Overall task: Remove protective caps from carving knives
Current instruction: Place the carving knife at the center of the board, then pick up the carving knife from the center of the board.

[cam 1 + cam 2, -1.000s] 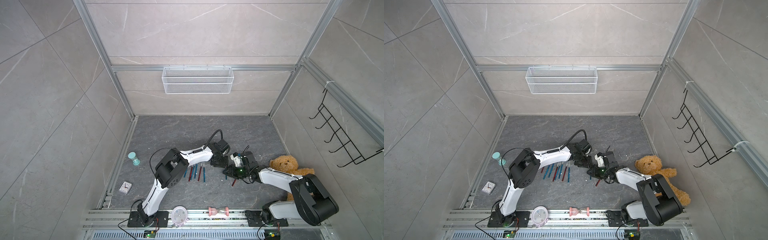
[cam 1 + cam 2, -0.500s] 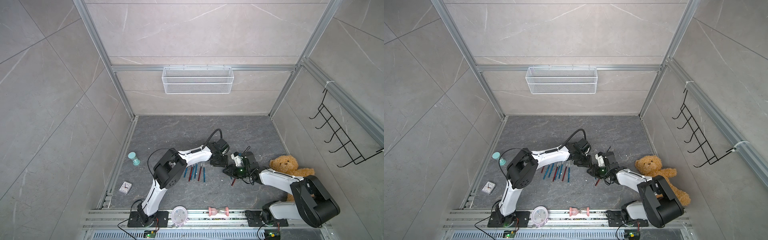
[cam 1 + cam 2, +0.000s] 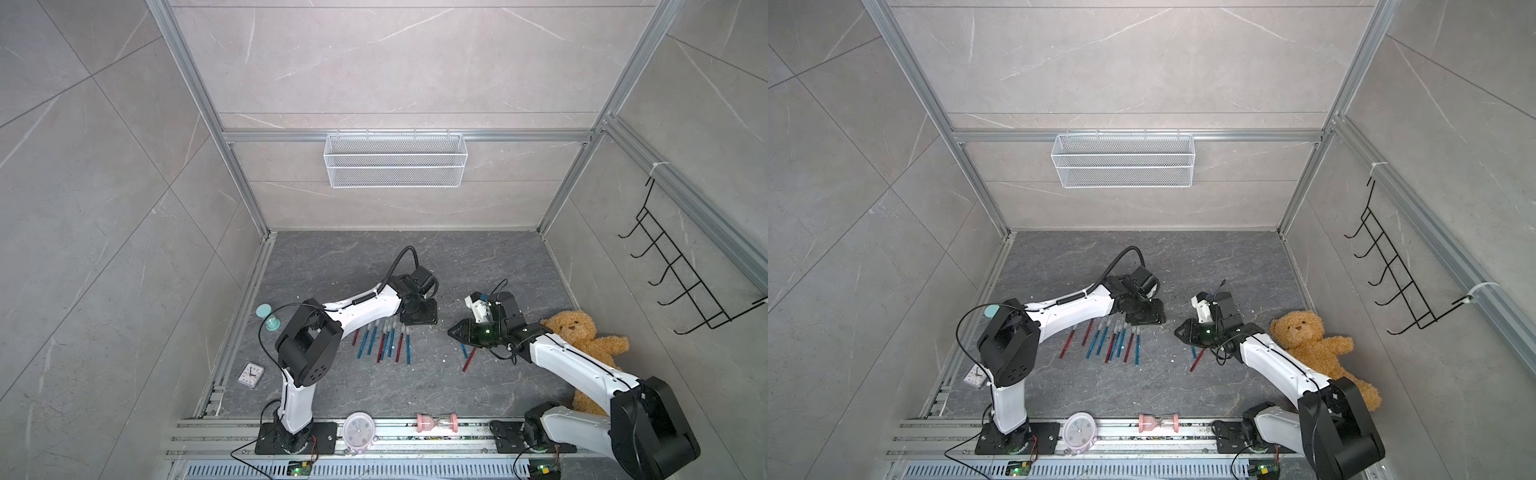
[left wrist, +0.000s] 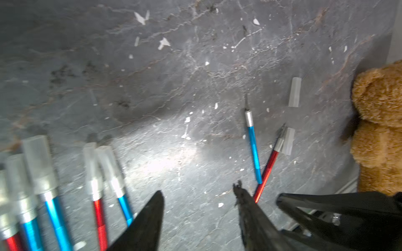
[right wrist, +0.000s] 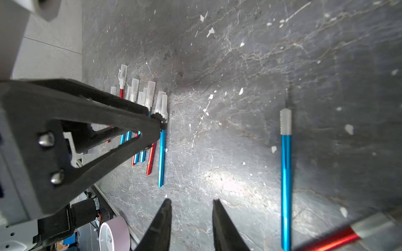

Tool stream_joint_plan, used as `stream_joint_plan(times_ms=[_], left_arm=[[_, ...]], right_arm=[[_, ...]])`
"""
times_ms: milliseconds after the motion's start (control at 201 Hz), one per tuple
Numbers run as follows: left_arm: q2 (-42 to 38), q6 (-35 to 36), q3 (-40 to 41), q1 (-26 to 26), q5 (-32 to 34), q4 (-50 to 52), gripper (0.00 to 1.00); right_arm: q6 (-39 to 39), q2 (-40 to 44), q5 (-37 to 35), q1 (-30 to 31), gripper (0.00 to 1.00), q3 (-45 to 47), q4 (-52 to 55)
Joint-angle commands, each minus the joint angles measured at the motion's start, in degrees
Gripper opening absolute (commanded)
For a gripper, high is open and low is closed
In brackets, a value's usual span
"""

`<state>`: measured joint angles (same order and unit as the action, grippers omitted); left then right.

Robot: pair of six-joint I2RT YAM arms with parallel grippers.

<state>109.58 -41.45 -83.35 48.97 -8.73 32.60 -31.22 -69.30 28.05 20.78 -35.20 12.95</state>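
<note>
Reaching in from 7 o'clock of the dark stone table (image 3: 415, 266), with 12 o'clock at the back wall, the left arm (image 3: 361, 307) holds the left gripper (image 3: 417, 318) near the middle. The right arm (image 3: 573, 365) stretches from 5 o'clock, and the right gripper (image 3: 453, 332) points toward 9 o'clock, near the left one. A brown teddy bear (image 3: 577, 332) lies at 3 o'clock, just beside the right arm. The row of knives (image 3: 384, 343), red and blue handles side by side, lies at 7 o'clock of the left gripper, with clear caps (image 4: 38, 160) on the 12 o'clock ends. A bare blue knife (image 4: 252, 147) and a bare red knife (image 4: 268, 167) meet at their handle ends under the right gripper. Two loose caps (image 4: 294, 92) lie by their blades, one touching the red knife's silver collar. The left fingers (image 4: 152, 217) stand well apart, holding nothing; the right fingers (image 5: 165, 217) show a narrow, empty gap. A pink hourglass (image 3: 436, 423) at 6 o'clock bears digits too small to read
</note>
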Motion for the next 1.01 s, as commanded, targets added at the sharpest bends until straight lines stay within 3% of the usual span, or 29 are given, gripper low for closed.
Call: stream_joint_plan(times_ms=[0, 169, 314, 488, 766, 906, 941, 1005], left_arm=[[-3.9, -1.5, 1.3, -0.2, 3.7, 4.5, 0.68], [-6.3, -2.5, 3.3, -0.3, 8.2, 8.6, 0.81], [-7.2, -3.4, 3.2, -0.2, 13.6, 13.7, 0.84], [-7.3, -4.0, 3.7, 0.6, 14.8, 14.5, 0.84], [-2.3, -3.6, -0.8, 3.0, 16.5, 16.7, 0.83], [0.9, -3.4, -3.3, 4.3, 16.6, 17.0, 0.83], [1.6, -3.4, -3.8, 4.6, 16.5, 17.0, 0.82], [2.8, -3.4, -4.7, 5.1, 16.2, 17.0, 0.82]], right_arm=[[2.3, 1.5, -1.8, 0.2, 0.35, -3.3, 6.0], [2.8, 3.0, -3.0, -0.2, 0.38, -5.8, 9.2], [3.4, 4.6, -3.3, -1.6, 0.44, -7.9, 12.7], [4.6, 6.4, -1.6, -5.8, 0.52, -8.3, 15.6], [8.1, 6.9, 3.4, -16.0, 0.82, -8.1, 18.7], [9.1, 6.5, 3.7, -18.7, 0.91, -8.5, 19.9], [9.3, 6.5, 3.7, -19.2, 0.99, -8.4, 20.0], [9.7, 6.4, 3.7, -20.1, 0.99, -8.3, 20.2]])
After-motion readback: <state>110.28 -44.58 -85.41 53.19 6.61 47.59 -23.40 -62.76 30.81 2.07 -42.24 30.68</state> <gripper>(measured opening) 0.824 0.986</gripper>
